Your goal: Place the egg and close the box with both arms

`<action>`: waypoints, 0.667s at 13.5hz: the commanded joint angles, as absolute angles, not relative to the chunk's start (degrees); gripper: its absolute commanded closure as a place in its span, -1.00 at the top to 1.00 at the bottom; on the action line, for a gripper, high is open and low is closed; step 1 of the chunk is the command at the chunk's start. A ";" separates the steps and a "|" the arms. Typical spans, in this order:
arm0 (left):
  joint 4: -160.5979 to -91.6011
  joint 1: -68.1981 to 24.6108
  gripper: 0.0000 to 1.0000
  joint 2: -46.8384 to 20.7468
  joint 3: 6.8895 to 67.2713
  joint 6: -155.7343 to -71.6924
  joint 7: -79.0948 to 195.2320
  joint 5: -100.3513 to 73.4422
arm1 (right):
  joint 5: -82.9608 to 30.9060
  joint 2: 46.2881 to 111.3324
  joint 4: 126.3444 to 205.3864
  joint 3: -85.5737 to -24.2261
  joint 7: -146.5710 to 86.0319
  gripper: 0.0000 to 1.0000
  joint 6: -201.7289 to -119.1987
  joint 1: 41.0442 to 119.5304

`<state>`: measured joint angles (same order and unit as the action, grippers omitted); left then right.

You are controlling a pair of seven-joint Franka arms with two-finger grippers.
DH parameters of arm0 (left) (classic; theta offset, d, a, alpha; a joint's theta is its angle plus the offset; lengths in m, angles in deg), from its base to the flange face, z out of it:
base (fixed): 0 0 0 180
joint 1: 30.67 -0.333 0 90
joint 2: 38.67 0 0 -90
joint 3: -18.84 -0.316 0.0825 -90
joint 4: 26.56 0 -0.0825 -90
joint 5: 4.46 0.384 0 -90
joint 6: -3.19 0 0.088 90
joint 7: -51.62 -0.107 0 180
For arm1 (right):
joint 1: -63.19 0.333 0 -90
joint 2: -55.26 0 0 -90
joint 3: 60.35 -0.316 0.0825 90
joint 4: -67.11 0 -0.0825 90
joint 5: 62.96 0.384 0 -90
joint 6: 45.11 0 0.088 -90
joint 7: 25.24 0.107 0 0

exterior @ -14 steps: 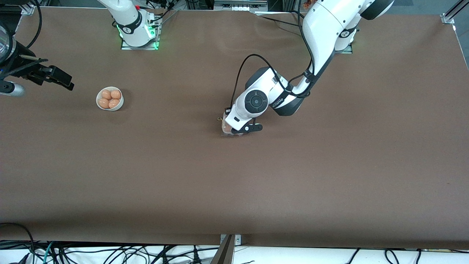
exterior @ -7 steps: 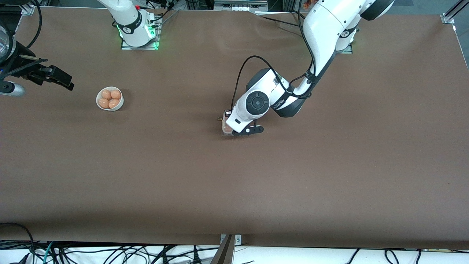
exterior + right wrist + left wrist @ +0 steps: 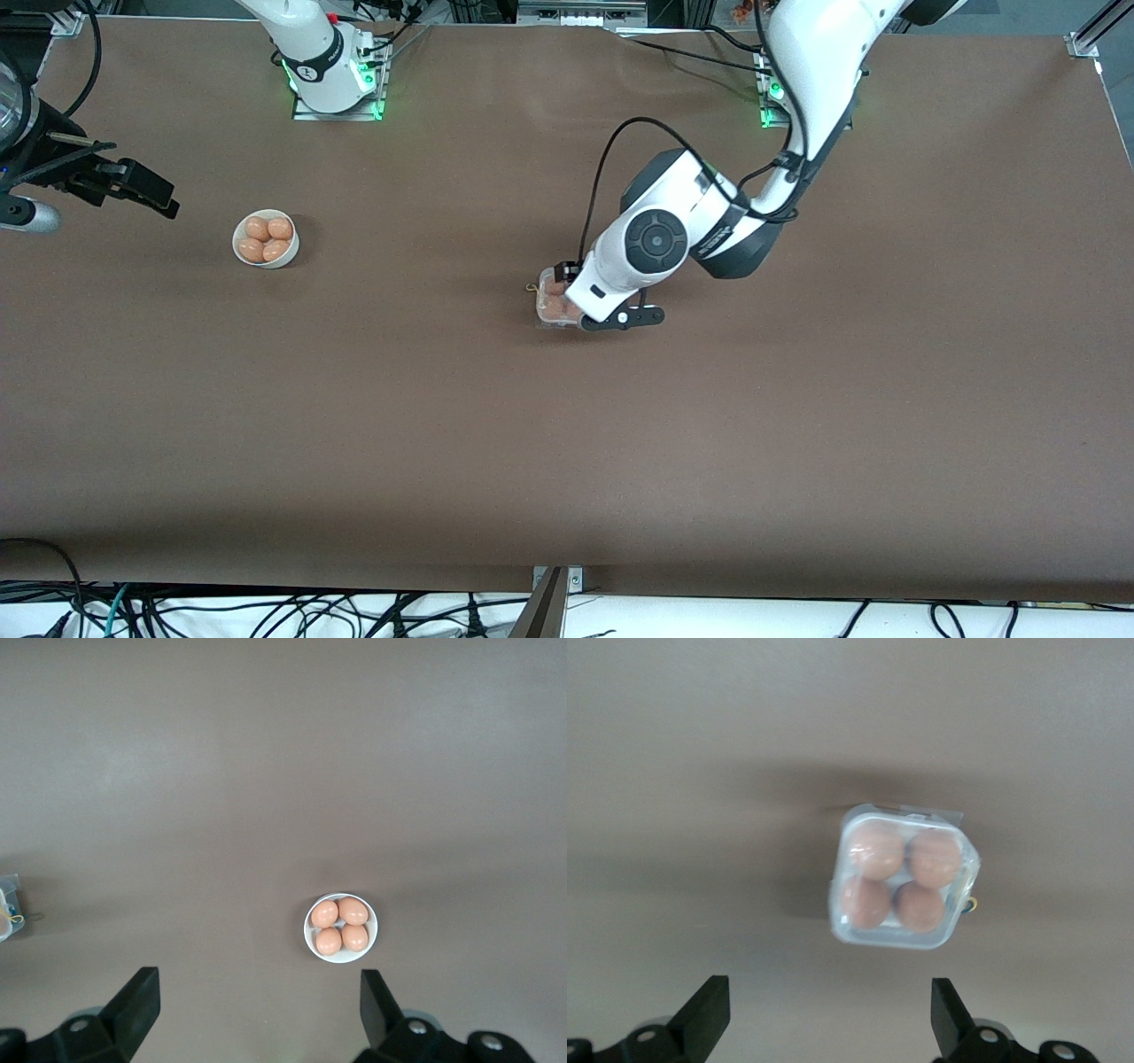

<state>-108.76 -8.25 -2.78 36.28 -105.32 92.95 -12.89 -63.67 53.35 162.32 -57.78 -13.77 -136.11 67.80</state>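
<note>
Looking down on the wide brown table [image 3: 567, 443], I have the big white jointed left arm [image 3: 797, 80] bent low over the middle. Its black two-finger left pincer [image 3: 829, 1019] hangs over the small square clear-plastic box [image 3: 902, 879], fingers spread wide and gripping nothing. The box sits on the table mid-way along it, part-hidden under the wrist in the front view. The lid looks to be down over the tray. All four cells are filled with smooth orange-brown eggs [image 3: 873, 849].

The white right arm [image 3: 306, 44] waits at its own end. Its black right pincer [image 3: 259, 1014] is up over the table there, fingers also wide apart and empty. A round white bowl [image 3: 266, 238] holding four more orange-brown eggs [image 3: 267, 240] stands toward the right arm's end, well apart from the box.
</note>
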 commanded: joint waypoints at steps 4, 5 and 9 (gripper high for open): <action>-110.41 -10.98 1.00 -12.73 35.81 -94.39 89.85 -5.35 | -62.96 53.76 161.15 -57.89 -13.81 1.00 -135.37 67.41; -110.41 -11.94 1.00 -13.78 35.81 -92.89 89.24 -5.17 | -62.96 53.76 161.15 -57.89 -13.81 1.00 -135.37 67.41; -112.34 -18.69 1.00 -19.32 36.24 -89.37 79.86 -5.17 | -62.96 53.76 161.15 -57.89 -13.72 1.00 -135.37 67.41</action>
